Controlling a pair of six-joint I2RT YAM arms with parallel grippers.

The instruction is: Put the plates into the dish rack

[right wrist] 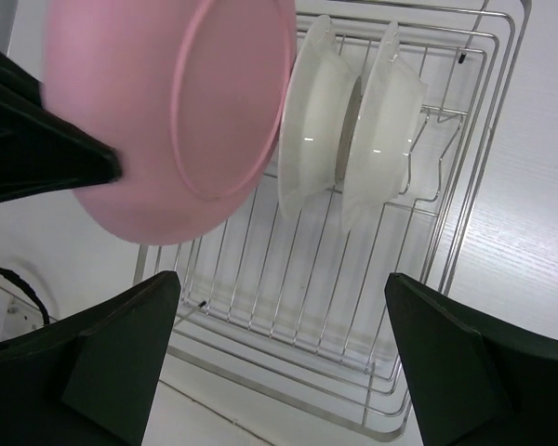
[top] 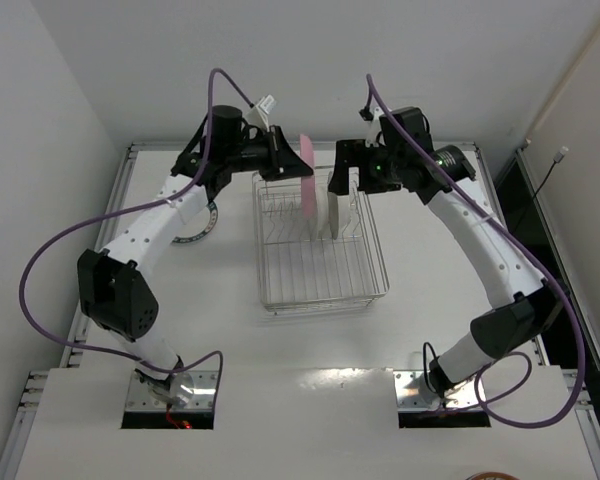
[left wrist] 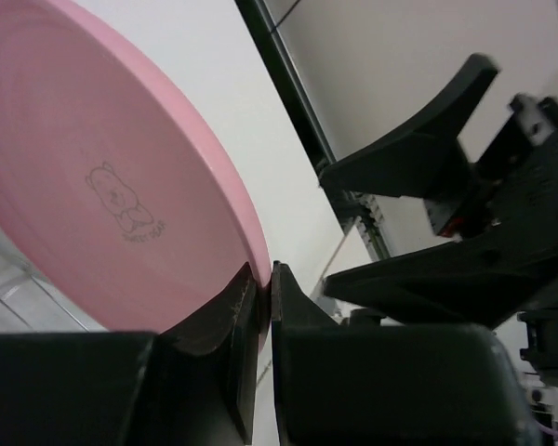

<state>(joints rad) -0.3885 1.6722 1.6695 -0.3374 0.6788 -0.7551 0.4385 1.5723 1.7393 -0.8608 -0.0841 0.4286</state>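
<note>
Enclosing white table (top: 230,340): pale walls (top: 280,60), apparently.

Bright, even white light, soft shadows, glare along the near edge of the table (top: 340,378), wrist views slightly soft.

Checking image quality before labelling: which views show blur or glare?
Top external: sharp, a glare patch on the table. Left wrist: pink plate close and slightly soft. Right wrist: pink plate blurred at its edge, whitish plates crisp with small highlights.
</note>
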